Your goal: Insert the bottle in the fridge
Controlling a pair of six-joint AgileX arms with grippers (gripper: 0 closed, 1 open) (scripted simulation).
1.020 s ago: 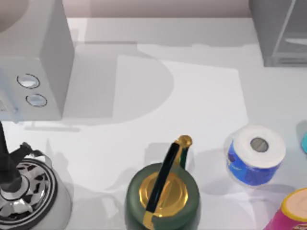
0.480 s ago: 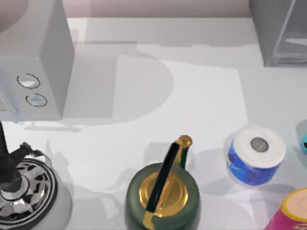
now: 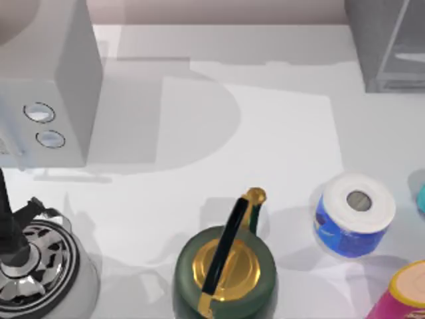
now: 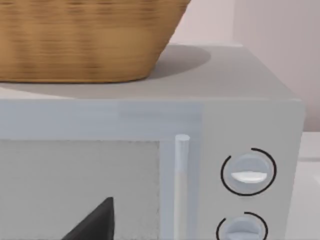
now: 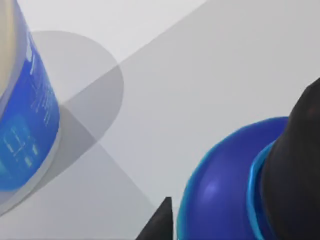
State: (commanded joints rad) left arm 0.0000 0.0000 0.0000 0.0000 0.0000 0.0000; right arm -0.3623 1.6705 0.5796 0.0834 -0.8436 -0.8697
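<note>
The bottle [image 3: 422,198] sits at the table's [image 3: 279,133] 3 o'clock edge, just beside the blue-labelled cylinder [image 3: 354,214]; the fridge [image 3: 388,43] stands at 1 o'clock. In the right wrist view, the right gripper's [image 5: 225,200] dark fingers [image 5: 295,175] flank the bottle's blue top [image 5: 220,190], one touching; whether they pinch it cannot be told. The left wrist view faces the microwave [image 4: 150,165], and the left pincer's state cannot be told.

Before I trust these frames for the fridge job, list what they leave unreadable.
- Teal-topped bottle: the top view's right edge cuts it to a sliver.
- Mid-grey fridge cabinet with glassy front: a corner in the top view, cut by the top and right edges; door state unclear.
- Right gripper: in its wrist view dark fingers cover a blue rounded object; grip unreadable.
- Pink cylinder: cropped at the top view's corner.
</note>
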